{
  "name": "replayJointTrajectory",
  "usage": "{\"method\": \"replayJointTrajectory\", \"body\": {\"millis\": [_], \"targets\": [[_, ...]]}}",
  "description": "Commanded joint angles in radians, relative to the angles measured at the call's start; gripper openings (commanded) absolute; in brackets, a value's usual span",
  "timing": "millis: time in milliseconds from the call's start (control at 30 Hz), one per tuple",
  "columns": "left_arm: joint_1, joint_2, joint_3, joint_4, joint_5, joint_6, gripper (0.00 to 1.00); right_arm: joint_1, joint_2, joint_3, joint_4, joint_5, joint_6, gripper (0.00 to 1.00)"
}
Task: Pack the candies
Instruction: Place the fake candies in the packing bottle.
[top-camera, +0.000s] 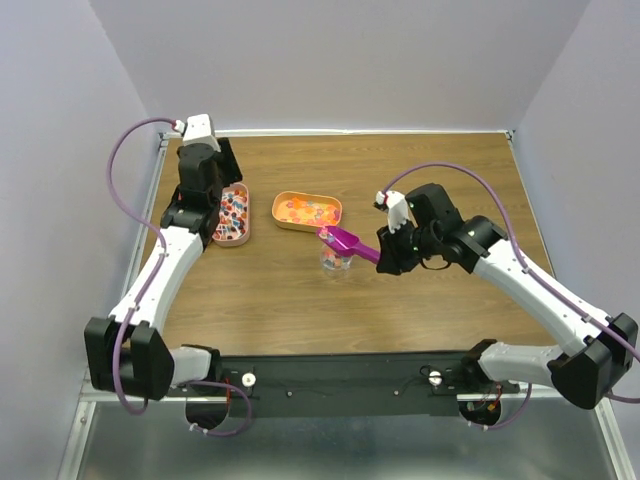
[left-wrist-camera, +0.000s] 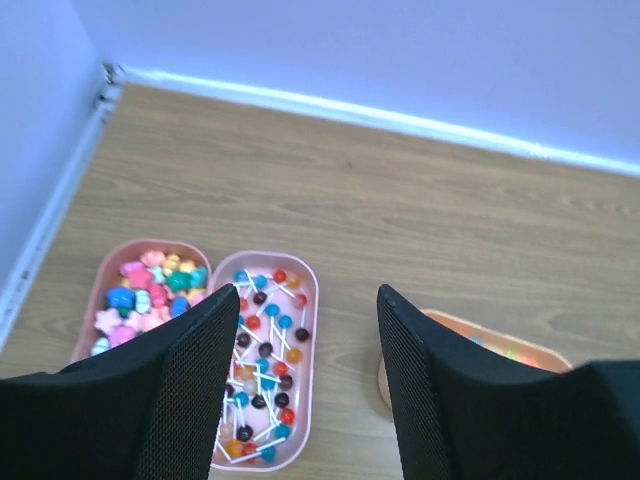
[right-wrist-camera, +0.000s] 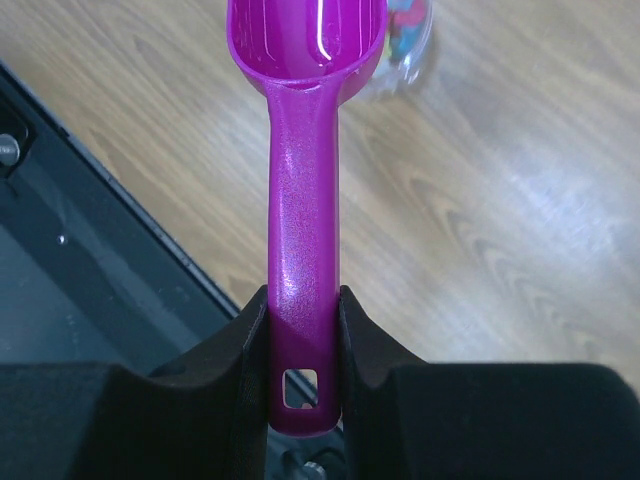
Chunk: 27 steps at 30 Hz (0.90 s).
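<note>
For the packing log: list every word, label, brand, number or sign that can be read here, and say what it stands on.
None. No text can be read in any view: the magenta scoop, the lollipop tray and the clear cup show no print.

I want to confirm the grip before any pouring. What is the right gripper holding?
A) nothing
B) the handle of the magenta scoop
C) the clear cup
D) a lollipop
B. In the right wrist view, the right gripper has its jaws pressed against both sides of the magenta scoop at its handle.
</note>
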Motion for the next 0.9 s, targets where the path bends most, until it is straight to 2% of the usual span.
{"method": "replayJointTrajectory", "body": {"millis": [0,100,500,867], "targets": [[0.003,-0.117,-0.055,0.105,-0.109,0.036,0.73,0.017,-0.024,-0.028,-0.059,0.012,0.106,0.01],[0.003,-0.158,-0.084,0.140,-0.131,0.049,0.80,0.021,-0.018,-0.013,-0.091,0.014,0.132,0.01],[0.005,-0.158,-0.089,0.149,-0.169,0.069,0.81,0.050,-0.018,-0.001,-0.209,0.001,0.211,0.01],[0.007,-0.158,-0.087,0.149,-0.168,0.075,0.82,0.050,0.087,0.123,-0.346,0.026,0.225,0.01]]}}
